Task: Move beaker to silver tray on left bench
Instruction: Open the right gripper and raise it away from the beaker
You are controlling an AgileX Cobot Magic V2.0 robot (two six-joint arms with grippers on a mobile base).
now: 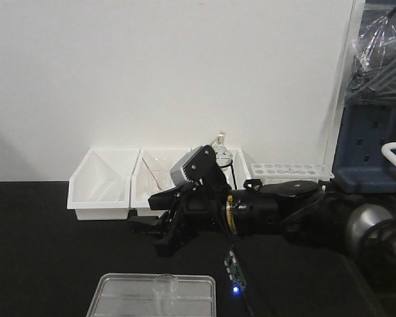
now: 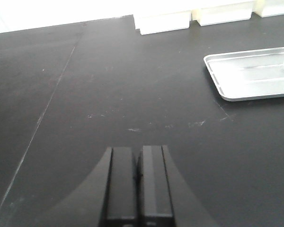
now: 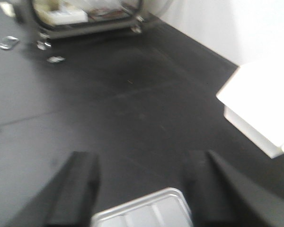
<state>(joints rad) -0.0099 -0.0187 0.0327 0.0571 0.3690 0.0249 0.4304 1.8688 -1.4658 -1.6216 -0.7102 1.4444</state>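
The black bench (image 1: 39,251) is seen carrying the silver tray (image 1: 119,297) at its near edge. The right hand (image 1: 160,232) is held wide open above the bench behind the tray; the left hand (image 2: 138,182) is shut. The beaker (image 1: 165,294), apparently upright, stands in the tray.

- A plain white wall (image 1: 185,72) rises behind the black worktop (image 2: 132,94), beyond the jaws.
- White plastic bins (image 1: 105,185) line the wall.
- A white test-tube rack (image 1: 290,173) stands right of them.
- A dark blue cabinet (image 1: 376,145) stands far right.
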